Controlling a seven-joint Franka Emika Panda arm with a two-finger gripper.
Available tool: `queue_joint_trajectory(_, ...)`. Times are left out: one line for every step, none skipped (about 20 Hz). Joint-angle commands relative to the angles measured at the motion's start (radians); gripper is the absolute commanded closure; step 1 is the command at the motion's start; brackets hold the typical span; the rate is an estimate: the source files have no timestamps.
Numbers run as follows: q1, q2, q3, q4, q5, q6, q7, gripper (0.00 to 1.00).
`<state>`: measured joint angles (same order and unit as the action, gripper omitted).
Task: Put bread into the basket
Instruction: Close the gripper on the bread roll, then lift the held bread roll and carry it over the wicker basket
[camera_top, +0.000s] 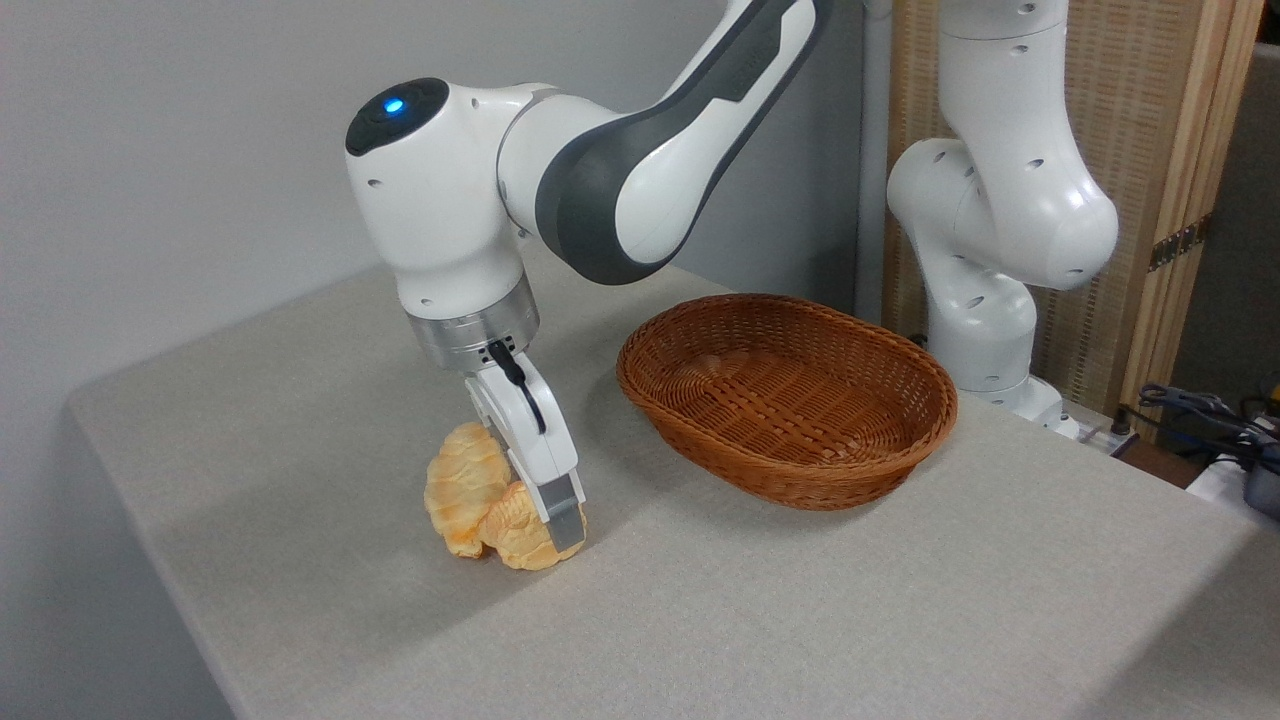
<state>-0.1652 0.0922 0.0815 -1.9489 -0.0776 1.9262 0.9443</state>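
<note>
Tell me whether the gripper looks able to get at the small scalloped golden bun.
Probably yes: the gripper is already down at the bun, though the longer ridged roll crowds it on one side.

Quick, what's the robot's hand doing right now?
Hand: down at the small bread on the table; whether it is gripping it cannot be told.

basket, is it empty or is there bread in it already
Empty. The basket shows only bare woven bottom. The bread sits on the table to its left, at the end effector, beside a longer roll.
</note>
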Motion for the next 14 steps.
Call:
queue_joint_trajectory(-0.001, 0.001, 0.001, -0.002, -0.001, 0.023, 0.019, 0.64)
queue_joint_trajectory(-0.001, 0.001, 0.001, -0.001, -0.001, 0.023, 0.019, 0.64)
queue_joint_trajectory(-0.001, 0.001, 0.001, 0.001, -0.001, 0.022, 0.019, 0.64)
queue_joint_trajectory(-0.001, -0.002, 0.001, 0.001, -0.001, 0.020, 0.019, 0.64)
queue_joint_trajectory(-0.001, -0.005, 0.001, 0.004, -0.001, 0.020, 0.019, 0.64)
queue_joint_trajectory(-0.001, -0.006, 0.003, 0.004, -0.001, 0.016, 0.019, 0.64)
queue_joint_trajectory(-0.001, -0.006, 0.003, 0.004, -0.001, 0.013, 0.019, 0.64)
queue_joint_trajectory(-0.001, -0.006, 0.003, 0.004, -0.001, 0.013, 0.019, 0.64)
queue_joint_trajectory(-0.001, -0.008, 0.003, 0.004, -0.001, 0.013, 0.019, 0.64)
queue_joint_trajectory(-0.001, -0.008, 0.003, 0.004, -0.001, 0.011, 0.019, 0.65)
queue_joint_trajectory(-0.001, -0.008, 0.003, 0.004, -0.001, 0.011, 0.019, 0.65)
queue_joint_trajectory(-0.001, -0.008, 0.003, 0.004, -0.001, 0.011, 0.019, 0.68)
queue_joint_trajectory(-0.001, -0.006, 0.003, 0.004, -0.001, 0.011, 0.021, 0.69)
queue_joint_trajectory(-0.001, -0.006, 0.003, 0.004, -0.001, 0.011, 0.021, 0.69)
